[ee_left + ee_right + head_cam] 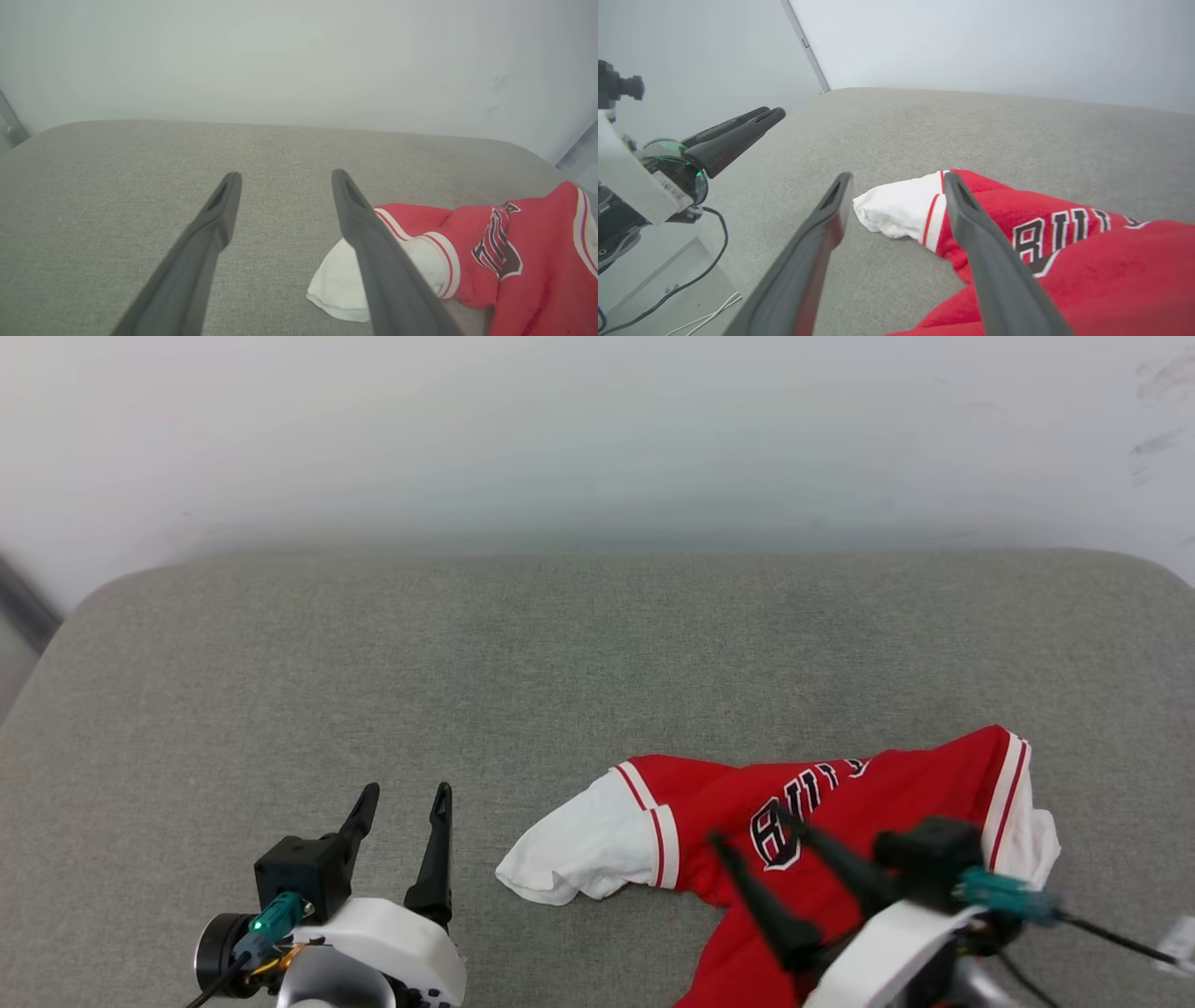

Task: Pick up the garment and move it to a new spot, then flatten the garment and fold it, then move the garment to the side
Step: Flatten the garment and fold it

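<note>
A red jersey (840,812) with white short sleeves lies in a crumpled heap on the near right part of a wide grey fabric-covered surface (560,663), against a plain pale wall. One white sleeve (579,849), edged in red and white stripes, sticks out toward the middle of the surface. The body of the shirt is bunched and creased, with its lower part running off the bottom of the head view. The right gripper (752,829) is moving high above the red cloth with its two dark fingers spread and nothing between them. The left gripper (407,791) waits apart from the shirt on the near left, over bare fabric, its fingers also spread and empty. Judging by this, the shirt is neither flattened nor folded. Whether it already sits in its new spot cannot be told, so smoothing, folding and moving it aside all seem left to do. Black letters with white outlines (1055,233) cross the chest. In the right wrist view they read roughly "BUL", and the rest bends into the folds. No number can be made out.
</note>
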